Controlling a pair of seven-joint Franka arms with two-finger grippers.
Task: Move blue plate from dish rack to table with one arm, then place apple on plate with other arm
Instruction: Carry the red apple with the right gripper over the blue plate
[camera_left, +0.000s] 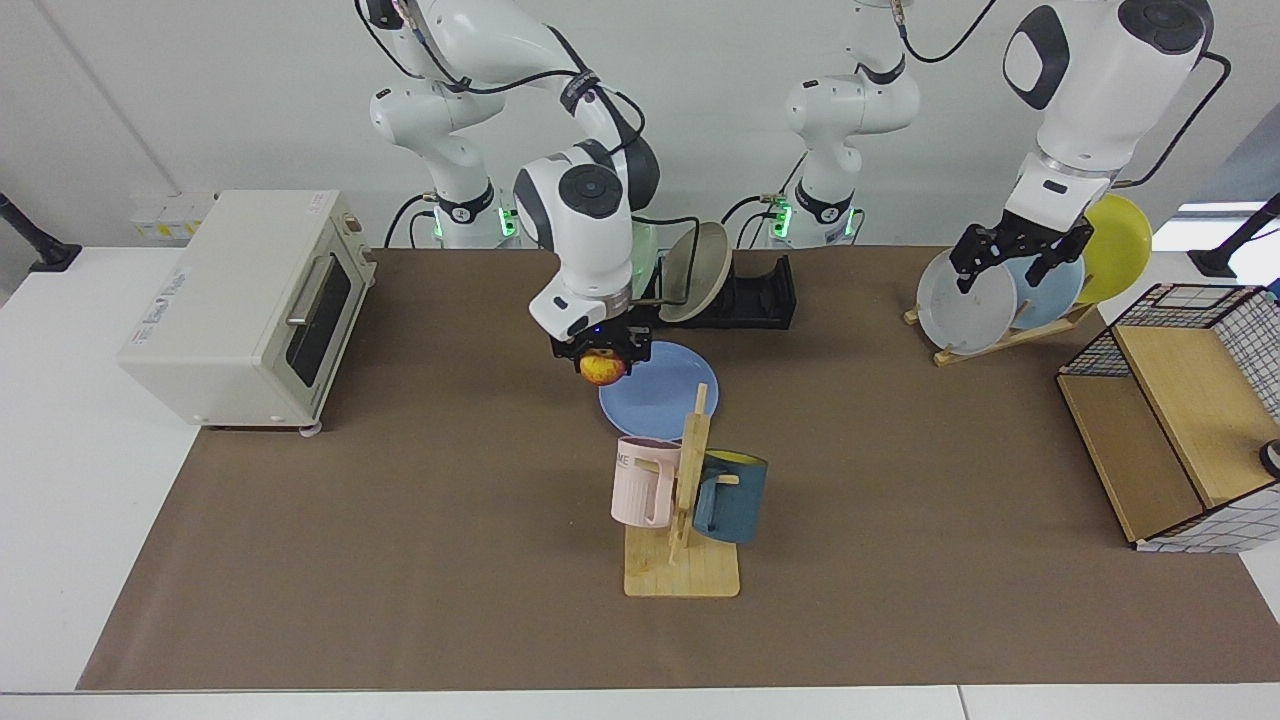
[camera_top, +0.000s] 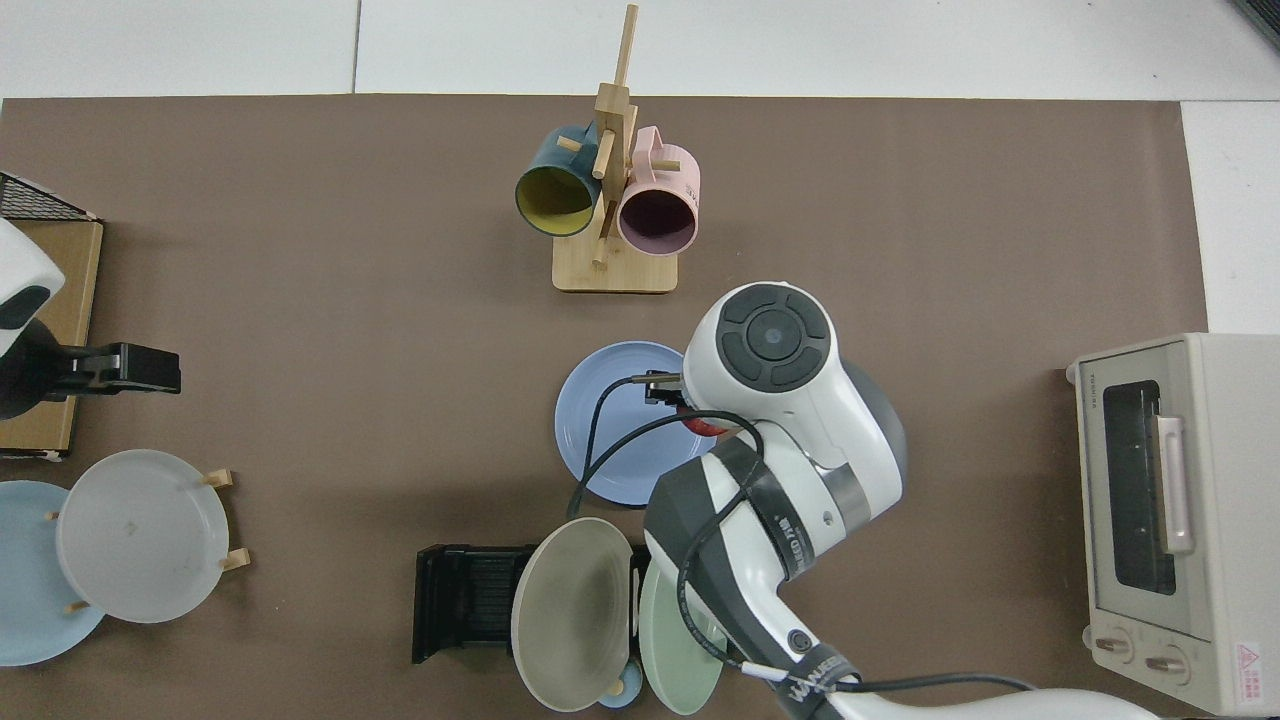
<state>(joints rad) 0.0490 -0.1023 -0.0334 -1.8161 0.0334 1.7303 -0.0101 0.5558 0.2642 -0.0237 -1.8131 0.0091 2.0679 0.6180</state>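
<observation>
The blue plate (camera_left: 668, 398) (camera_top: 615, 440) lies flat on the brown mat of the table (camera_left: 400, 560), just in front of the black dish rack (camera_left: 762, 296) (camera_top: 465, 605). My right gripper (camera_left: 603, 362) (camera_top: 688, 408) is shut on the red and yellow apple (camera_left: 603, 369), which hangs a little above the plate's rim on the toaster side. From above, only a red sliver of the apple (camera_top: 704, 426) shows under the wrist. My left gripper (camera_left: 1012, 262) (camera_top: 125, 368) hangs open and holds nothing, raised in front of the wooden plate stand.
A beige plate (camera_left: 695, 270) and a green plate (camera_top: 680, 640) stand in the rack. A mug tree (camera_left: 683, 500) with two mugs is just in front of the blue plate. A toaster oven (camera_left: 240, 300), a plate stand (camera_left: 1000, 335) and a wire basket (camera_left: 1180, 430) sit at the sides.
</observation>
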